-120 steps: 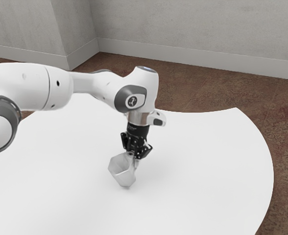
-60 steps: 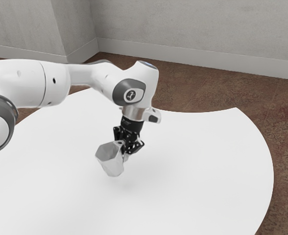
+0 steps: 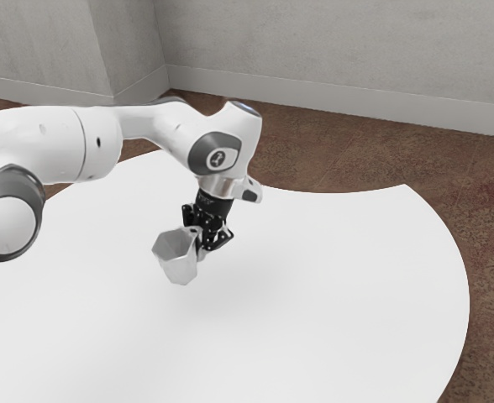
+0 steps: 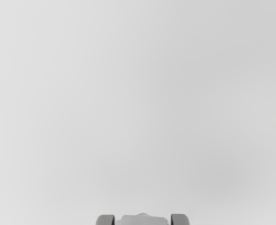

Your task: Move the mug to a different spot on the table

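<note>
Grey faceted mug point(image 3: 176, 256) tilted, my end effector point(image 3: 202, 243) grasping its handle, held clear above white counter point(image 3: 356, 277), away from its edges.

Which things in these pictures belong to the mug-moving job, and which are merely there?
Job: faceted silver-grey mug; black two-finger gripper, shut on its handle; round white table.
Merely there: brown carpeted floor; grey wall.

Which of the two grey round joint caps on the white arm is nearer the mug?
The smaller grey cap with a white mark, just above the black claw holding the faceted pale grey mug; the larger grey ring is far off.
</note>
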